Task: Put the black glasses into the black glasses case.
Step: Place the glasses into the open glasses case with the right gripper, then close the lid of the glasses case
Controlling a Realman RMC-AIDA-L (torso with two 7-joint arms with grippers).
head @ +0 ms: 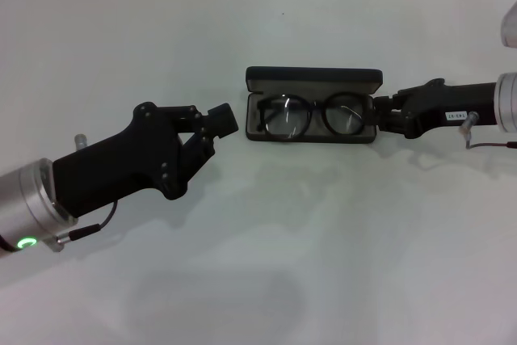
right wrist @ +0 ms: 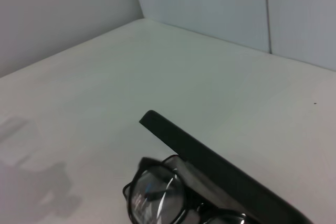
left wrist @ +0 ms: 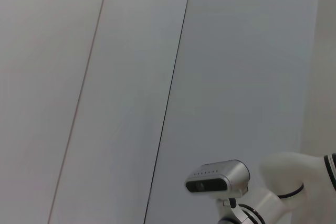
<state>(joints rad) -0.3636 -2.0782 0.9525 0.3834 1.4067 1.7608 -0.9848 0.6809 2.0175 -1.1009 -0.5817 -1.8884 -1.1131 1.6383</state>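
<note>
The black glasses (head: 313,116) lie inside the open black glasses case (head: 313,80), lenses up against the grey lining, directly in front of the right gripper (head: 378,112). That gripper sits at the case's near end, right at the frame's edge; whether it is pinching the frame or has let go cannot be told. The placing step looks nearly done: the glasses appear seated in the tray, with the lid standing open behind them. The next move probably calls for a straight pull back along the arm's own line, so the frame is not dragged out. The right arm reaches in low and slanting down over the white surface (head: 323,232). The left gripper (head: 212,125) hovers beside the case's far end, apart from it, its jaws nearly closed.
</note>
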